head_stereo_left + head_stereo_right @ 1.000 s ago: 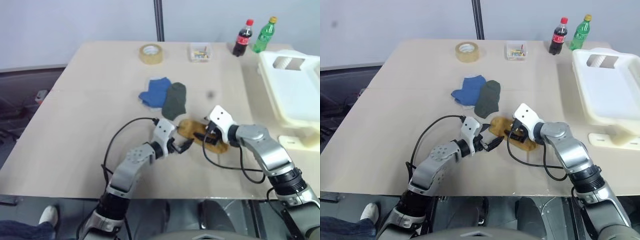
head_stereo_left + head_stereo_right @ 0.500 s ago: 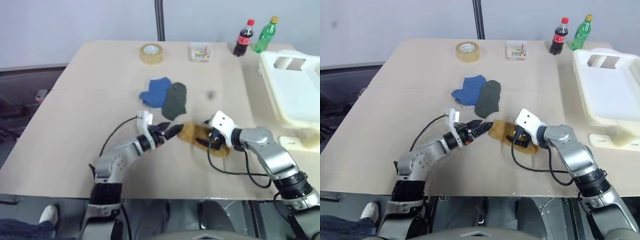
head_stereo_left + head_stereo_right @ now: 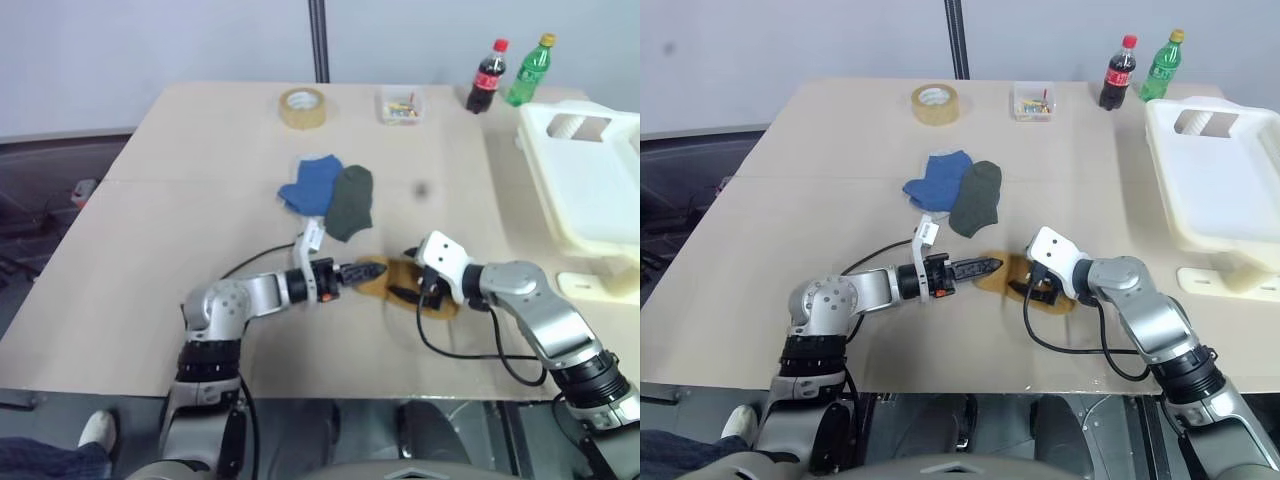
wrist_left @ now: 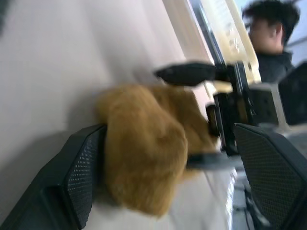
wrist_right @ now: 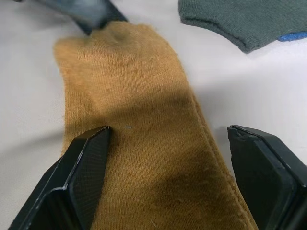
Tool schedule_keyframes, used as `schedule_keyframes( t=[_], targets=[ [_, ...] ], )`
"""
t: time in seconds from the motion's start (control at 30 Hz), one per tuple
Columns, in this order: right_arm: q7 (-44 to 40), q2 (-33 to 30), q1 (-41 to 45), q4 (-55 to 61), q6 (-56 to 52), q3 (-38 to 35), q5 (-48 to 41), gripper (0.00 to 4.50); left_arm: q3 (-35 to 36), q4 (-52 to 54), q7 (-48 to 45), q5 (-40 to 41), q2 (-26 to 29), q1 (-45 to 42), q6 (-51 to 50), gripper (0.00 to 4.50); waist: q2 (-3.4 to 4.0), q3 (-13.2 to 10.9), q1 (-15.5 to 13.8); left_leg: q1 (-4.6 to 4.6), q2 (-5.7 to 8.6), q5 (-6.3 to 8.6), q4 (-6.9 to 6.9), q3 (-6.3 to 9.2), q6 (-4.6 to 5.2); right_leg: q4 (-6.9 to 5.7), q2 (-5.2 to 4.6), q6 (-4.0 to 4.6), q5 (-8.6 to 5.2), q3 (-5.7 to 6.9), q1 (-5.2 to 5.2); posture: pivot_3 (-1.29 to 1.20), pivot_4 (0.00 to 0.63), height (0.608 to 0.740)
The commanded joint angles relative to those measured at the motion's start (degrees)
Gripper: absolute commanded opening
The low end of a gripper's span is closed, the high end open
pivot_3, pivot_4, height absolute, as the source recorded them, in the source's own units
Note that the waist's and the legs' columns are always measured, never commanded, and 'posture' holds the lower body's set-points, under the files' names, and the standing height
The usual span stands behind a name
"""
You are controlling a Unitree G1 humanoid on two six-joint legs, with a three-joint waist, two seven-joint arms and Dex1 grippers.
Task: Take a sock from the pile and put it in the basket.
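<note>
On the beige tabletop (image 3: 180, 200), near its front edge, lies one flat mustard-yellow ankle sock (image 3: 392, 283), between the two grippers. Left gripper (image 3: 366, 270): black fingers apart, tips at the sock's near end, one finger (image 4: 76, 177) touching the fabric. Right gripper (image 3: 418, 292): fingers apart, straddling the sock's other end, not clamped on it. Pile (image 3: 330, 195): one blue sock (image 3: 312, 184) and one dark grey-green sock (image 3: 351, 200), overlapping, lying just behind the yellow sock and apart from it. Large white plastic rectangular laundry basket (image 3: 590, 190): at the table's right side, well apart from the socks. Far edge: roll of tan tape (image 3: 302, 107), small clear plastic box (image 3: 401, 104), red-capped cola bottle (image 3: 487, 77), green bottle (image 3: 529, 70).
</note>
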State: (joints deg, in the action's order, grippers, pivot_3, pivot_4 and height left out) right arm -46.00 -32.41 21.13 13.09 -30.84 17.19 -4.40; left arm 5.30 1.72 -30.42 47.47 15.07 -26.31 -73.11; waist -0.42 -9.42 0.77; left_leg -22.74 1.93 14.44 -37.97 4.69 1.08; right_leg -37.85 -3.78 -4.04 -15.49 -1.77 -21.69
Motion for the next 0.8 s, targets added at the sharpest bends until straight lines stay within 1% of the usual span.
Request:
schedule_keyframes(
  t=[0.03, 0.17, 0.3, 0.43, 0.53, 0.63, 0.7, 0.8],
  targets=[
    [0.1, -0.3, -0.4, 1.5, 1.0, 0.3, 0.8, 4.07, -5.0, 0.3, 1.8, -2.2, 2.0, 1.6, -5.3, 4.44, 0.0, 0.0, 0.0, 0.0, 0.0, -0.02, 0.0, 0.0, -0.04, 0.0, 0.0, 0.0, 0.0, 0.0, 0.0, 0.0, 0.15, 0.738],
    [0.5, 0.0, -0.2, 1.1, 1.2, 0.5, 1.1, 4.07, -4.1, 2.9, 6.9, -4.0, 2.1, -0.1, -7.1, 4.44, -0.01, 0.0, 0.0, 0.01, -0.01, -0.07, 0.01, 0.0, -0.13, 0.0, -0.01, 0.0, 0.0, -0.02, 0.0, 0.0, 0.15, 0.738],
    [0.7, 0.4, -0.3, 0.8, 1.5, 0.7, 1.4, 4.07, -4.9, 5.2, 11.8, -7.4, 3.6, -0.1, -9.1, 4.44, 0.0, 0.0, 0.1, 0.05, -0.01, -0.06, 0.03, -0.02, -0.11, -0.01, -0.01, 0.0, 0.0, -0.05, 0.0, 0.0, 0.15, 0.738],
    [0.8, 0.8, -0.1, 0.6, 1.6, 0.8, 1.6, 4.07, -4.6, 4.4, 15.2, -10.7, 4.7, -0.2, -8.8, 4.44, 0.0, 0.2, 0.2, 0.16, -0.05, -0.03, 0.09, -0.05, -0.07, -0.05, 0.03, 0.0, 0.0, -0.09, 0.03, 0.0, 0.15, 0.738],
    [0.7, 1.1, 0.1, 0.3, 1.7, 0.9, 1.8, 4.07, -3.9, 2.9, 15.8, -11.0, 4.1, -0.9, -8.0, 4.44, -0.02, 0.2, 0.3, 0.42, -0.08, -0.01, 0.21, -0.12, -0.03, -0.08, 0.07, 0.01, 0.0, -0.19, 0.1, 0.0, 0.15, 0.738],
    [0.5, 1.6, 0.5, 0.0, 1.8, 1.3, 2.0, 4.07, -5.2, 1.5, 14.9, -9.2, 0.2, -0.7, -9.1, 4.44, 0.0, 0.4, 0.3, 0.9, -0.09, -0.03, 0.48, -0.25, -0.06, -0.07, 0.09, 0.01, -0.01, -0.34, 0.41, 0.0, 0.15, 0.738],
    [0.4, 1.8, 0.7, 0.0, 1.7, 1.3, 2.0, 4.07, -3.7, 0.4, 13.9, -6.4, -4.2, -0.5, -11.2, 4.44, 0.08, 0.5, 0.1, 1.04, -0.09, -0.03, 0.52, -0.26, -0.06, -0.03, 0.09, 0.0, -0.02, -0.34, 0.55, 0.0, 0.15, 0.738],
    [0.2, 1.8, 0.9, 0.0, 1.6, 1.2, 2.1, 4.07, 0.1, -0.9, 12.5, -3.6, -8.6, -0.8, -13.4, 4.44, 0.05, 0.5, -0.5, 0.97, 0.0, -0.04, 0.51, -0.17, -0.05, 0.03, 0.02, -0.01, -0.02, -0.26, 0.57, 0.0, 0.15, 0.738]
  ],
)
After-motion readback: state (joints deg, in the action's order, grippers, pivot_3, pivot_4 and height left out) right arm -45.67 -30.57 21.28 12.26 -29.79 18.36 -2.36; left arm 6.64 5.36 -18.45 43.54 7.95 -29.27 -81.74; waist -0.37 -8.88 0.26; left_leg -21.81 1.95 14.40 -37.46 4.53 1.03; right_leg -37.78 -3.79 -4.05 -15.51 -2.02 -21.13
